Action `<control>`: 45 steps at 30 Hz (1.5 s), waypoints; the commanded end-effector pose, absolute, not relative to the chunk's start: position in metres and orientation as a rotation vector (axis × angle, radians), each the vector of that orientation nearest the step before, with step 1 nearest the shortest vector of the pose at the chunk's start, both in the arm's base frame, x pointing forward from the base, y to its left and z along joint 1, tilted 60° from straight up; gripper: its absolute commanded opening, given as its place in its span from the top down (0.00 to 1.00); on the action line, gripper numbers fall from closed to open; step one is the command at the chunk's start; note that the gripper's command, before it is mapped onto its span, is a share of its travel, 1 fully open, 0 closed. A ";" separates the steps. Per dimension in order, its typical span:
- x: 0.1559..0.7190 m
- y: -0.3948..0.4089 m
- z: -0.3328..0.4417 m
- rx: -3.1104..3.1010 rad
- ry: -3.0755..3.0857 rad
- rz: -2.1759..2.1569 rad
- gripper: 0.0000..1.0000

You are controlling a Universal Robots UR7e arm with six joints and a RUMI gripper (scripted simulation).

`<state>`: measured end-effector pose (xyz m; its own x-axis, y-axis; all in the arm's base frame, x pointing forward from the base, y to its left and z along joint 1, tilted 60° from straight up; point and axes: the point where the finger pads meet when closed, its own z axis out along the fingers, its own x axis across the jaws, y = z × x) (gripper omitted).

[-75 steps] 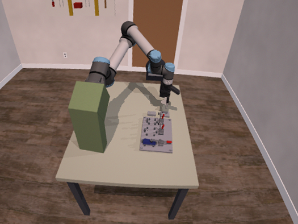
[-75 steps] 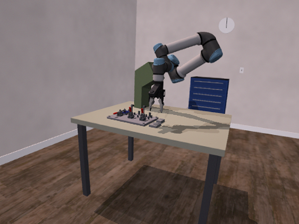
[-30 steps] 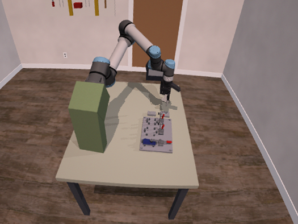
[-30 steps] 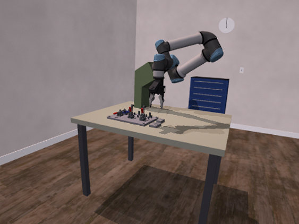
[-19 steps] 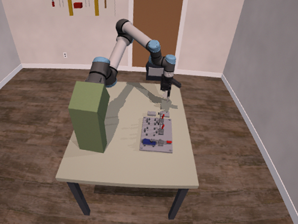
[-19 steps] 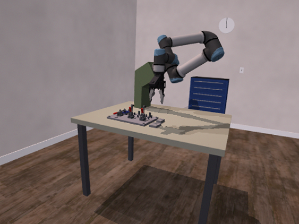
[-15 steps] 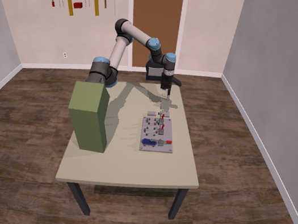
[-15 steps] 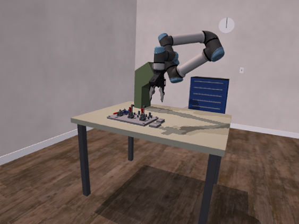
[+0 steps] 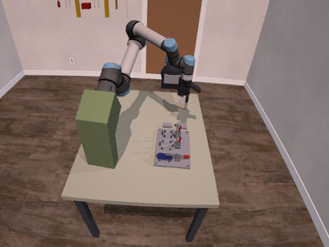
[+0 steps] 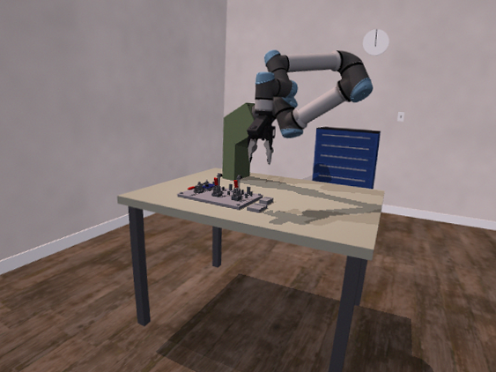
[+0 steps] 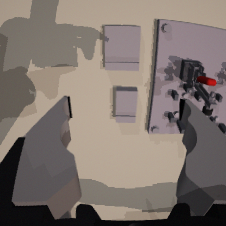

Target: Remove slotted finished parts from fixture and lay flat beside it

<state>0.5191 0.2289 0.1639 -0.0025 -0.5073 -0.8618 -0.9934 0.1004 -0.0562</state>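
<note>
Two grey parts lie on the table beside the fixture plate (image 9: 182, 164) (image 10: 219, 200) (image 11: 167, 50). The larger grey part (image 9: 182, 126) (image 10: 256, 208) (image 11: 121, 45) and the smaller one (image 9: 167, 125) (image 10: 267, 200) (image 11: 126, 104) are apart, each with a line across it near one end. The blue blank (image 9: 164, 157) (image 10: 208, 187) sits in the fixture's station with its clamp's red handle (image 9: 186, 156) lying flat. The other two red handles (image 9: 180, 128) (image 9: 180, 139) stand up, with no blank seen there. My gripper (image 10: 260, 162) (image 11: 125, 98) is open and empty, high above the table.
A tall green block (image 9: 98, 140) (image 10: 230, 148) stands on the table (image 9: 137, 185) (image 10: 323, 232), left of the fixture in the top view. The upright clamps and pins rise from the plate. A blue drawer cabinet (image 10: 346, 156) stands behind the table.
</note>
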 end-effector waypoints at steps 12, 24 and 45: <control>0.519 0.228 0.164 -1.508 1.614 0.803 0.46; 0.519 0.228 0.164 -1.508 1.614 0.803 0.46; 0.519 0.228 0.164 -1.508 1.614 0.803 0.46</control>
